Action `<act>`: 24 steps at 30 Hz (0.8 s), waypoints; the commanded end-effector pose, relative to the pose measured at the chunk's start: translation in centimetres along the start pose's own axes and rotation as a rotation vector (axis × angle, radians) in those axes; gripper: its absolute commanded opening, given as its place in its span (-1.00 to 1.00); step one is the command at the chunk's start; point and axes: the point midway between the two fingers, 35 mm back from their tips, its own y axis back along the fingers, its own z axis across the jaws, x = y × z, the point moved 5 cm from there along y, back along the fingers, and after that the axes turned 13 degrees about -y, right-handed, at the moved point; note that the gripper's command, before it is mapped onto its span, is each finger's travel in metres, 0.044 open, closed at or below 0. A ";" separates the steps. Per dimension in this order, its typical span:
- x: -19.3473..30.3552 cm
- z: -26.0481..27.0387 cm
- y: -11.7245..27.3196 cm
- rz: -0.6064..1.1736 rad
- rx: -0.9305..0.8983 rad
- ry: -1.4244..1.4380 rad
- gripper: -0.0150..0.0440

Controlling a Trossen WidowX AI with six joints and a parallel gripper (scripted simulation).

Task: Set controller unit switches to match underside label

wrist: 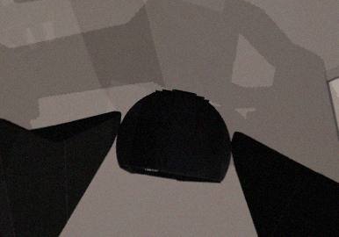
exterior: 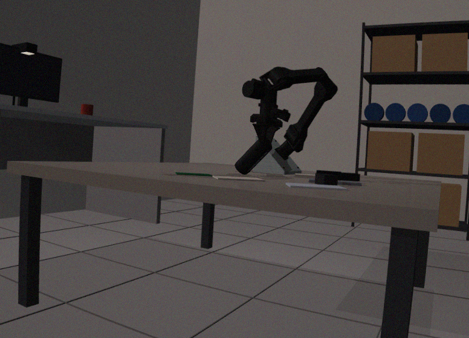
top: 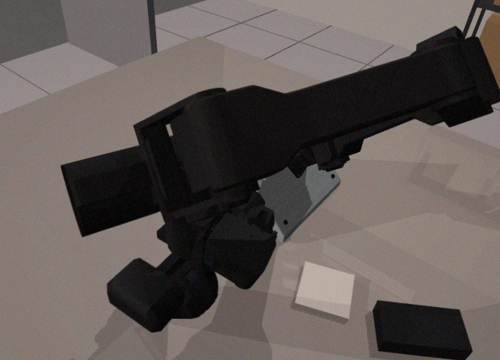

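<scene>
The dark controller unit (top: 196,295) (exterior: 248,161) (wrist: 173,140) is held tilted between the fingers of my gripper (top: 194,270) (exterior: 268,133) (wrist: 176,128), which is shut on it. In the exterior view its long side slants down to the left, its lower end close to the bench (exterior: 117,177); whether they touch is unclear. The wrist view shows only a dark, rounded outline of the unit, with a fingertip at each side. It is nearly black in every view. I cannot make out the six switches, their positions or the label squares.
A grey metal wedge (top: 287,197) (exterior: 266,165) stands behind the gripper, under the arm. A pale square tile (top: 325,288) and a black box (top: 421,328) lie at the front right. The exterior view also shows a green board (exterior: 193,173) and a white plate (exterior: 299,185).
</scene>
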 end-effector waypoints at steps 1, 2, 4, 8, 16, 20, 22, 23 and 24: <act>0.1 0.2 -0.5 0.004 -0.011 -0.012 0.65; 0.0 0.2 -0.6 0.004 -0.011 -0.012 0.65; -0.1 0.3 -0.7 0.004 -0.011 -0.012 0.65; -0.3 0.3 -0.9 0.004 -0.011 -0.012 0.65; -0.8 0.4 -1.2 0.003 -0.011 -0.012 0.65; -1.0 0.5 -1.4 0.003 -0.011 -0.012 0.65; -1.1 0.5 -1.5 0.003 -0.011 -0.012 0.65; -1.2 0.5 -1.6 0.003 -0.011 -0.012 0.65; -1.3 0.5 -1.7 0.003 -0.011 -0.012 0.65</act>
